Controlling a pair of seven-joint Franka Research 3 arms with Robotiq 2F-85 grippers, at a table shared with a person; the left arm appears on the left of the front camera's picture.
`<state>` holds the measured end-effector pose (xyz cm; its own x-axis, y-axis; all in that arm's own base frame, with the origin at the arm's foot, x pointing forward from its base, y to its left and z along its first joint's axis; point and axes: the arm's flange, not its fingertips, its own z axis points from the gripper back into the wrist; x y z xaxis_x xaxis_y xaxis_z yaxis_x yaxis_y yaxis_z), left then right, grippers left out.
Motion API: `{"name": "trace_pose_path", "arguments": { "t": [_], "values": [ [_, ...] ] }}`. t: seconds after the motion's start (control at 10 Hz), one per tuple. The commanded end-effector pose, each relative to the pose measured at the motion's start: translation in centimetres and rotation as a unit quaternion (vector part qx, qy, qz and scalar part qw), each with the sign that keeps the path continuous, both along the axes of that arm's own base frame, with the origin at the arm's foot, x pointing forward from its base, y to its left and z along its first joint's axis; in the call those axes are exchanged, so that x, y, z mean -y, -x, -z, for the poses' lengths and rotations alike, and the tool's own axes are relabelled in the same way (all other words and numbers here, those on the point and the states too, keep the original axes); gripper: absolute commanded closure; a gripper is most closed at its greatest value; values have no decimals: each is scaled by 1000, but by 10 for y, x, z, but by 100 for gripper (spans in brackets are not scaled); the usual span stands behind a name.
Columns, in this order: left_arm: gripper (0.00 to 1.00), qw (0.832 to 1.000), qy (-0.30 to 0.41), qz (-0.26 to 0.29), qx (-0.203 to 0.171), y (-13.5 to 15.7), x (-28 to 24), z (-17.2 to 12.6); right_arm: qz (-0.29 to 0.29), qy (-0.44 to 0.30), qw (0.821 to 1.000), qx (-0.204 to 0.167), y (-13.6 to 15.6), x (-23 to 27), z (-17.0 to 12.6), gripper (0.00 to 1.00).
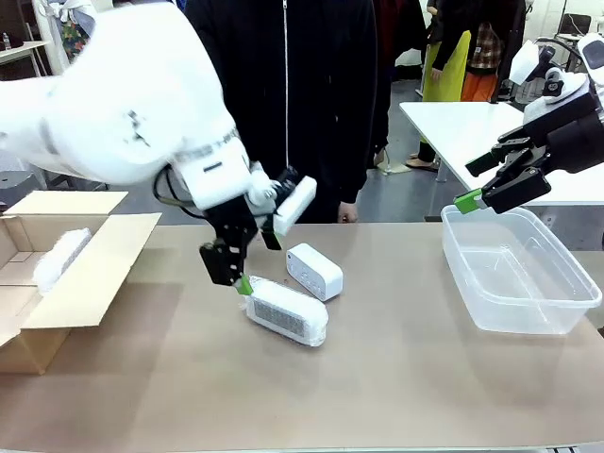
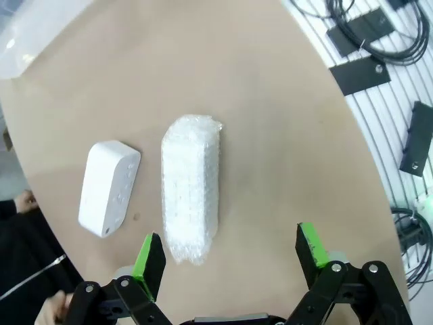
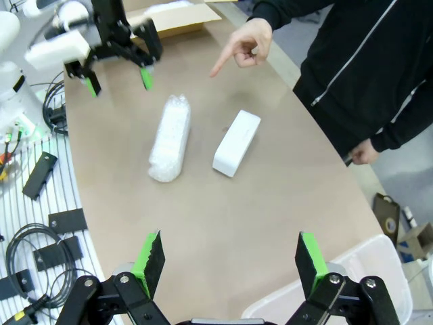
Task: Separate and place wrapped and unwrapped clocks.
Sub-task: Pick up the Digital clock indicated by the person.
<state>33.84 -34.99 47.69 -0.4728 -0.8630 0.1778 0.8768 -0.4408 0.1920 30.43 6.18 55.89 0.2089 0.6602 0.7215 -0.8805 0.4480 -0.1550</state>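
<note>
Two clocks are lying side by side on the table point(image 1: 396, 387), close but apart: the wrapped clock point(image 1: 286, 321) in bubble plastic nearer me, and the bare clock point(image 1: 314, 271) just beyond it. One more, the boxed clock point(image 1: 58, 260), also wrapped, is resting in the cardboard box point(image 1: 104, 274) on my left. So I am treating that box as the home for wrapped ones and the clear tub point(image 1: 519, 283) on my right as the bare one's. I am moving the left fingers point(image 2: 150, 263), wide and empty, well above one end of the wrapped clock, not yet straddling it. The right fingers point(image 3: 308, 261) are hanging wide and empty by the tub's corner, out of the way. The person's hand point(image 3: 243, 44) is pointing toward the clocks.
</note>
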Motion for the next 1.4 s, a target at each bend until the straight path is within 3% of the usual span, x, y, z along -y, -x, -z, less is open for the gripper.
{"name": "trace_pose_path", "arguments": {
  "t": [0.0,0.3,1.3],
  "values": [
    [0,999,-31,2,12,-19,16,19,-6,-7,1000,-4,-1,-1,1,0],
    [0,998,-44,2,36,-31,25,57,-6,-7,1000,-4,-1,-1,1,0],
    [0,998,-57,-10,24,-63,42,124,-6,-7,1000,-4,-1,-1,1,0]
  ]
}}
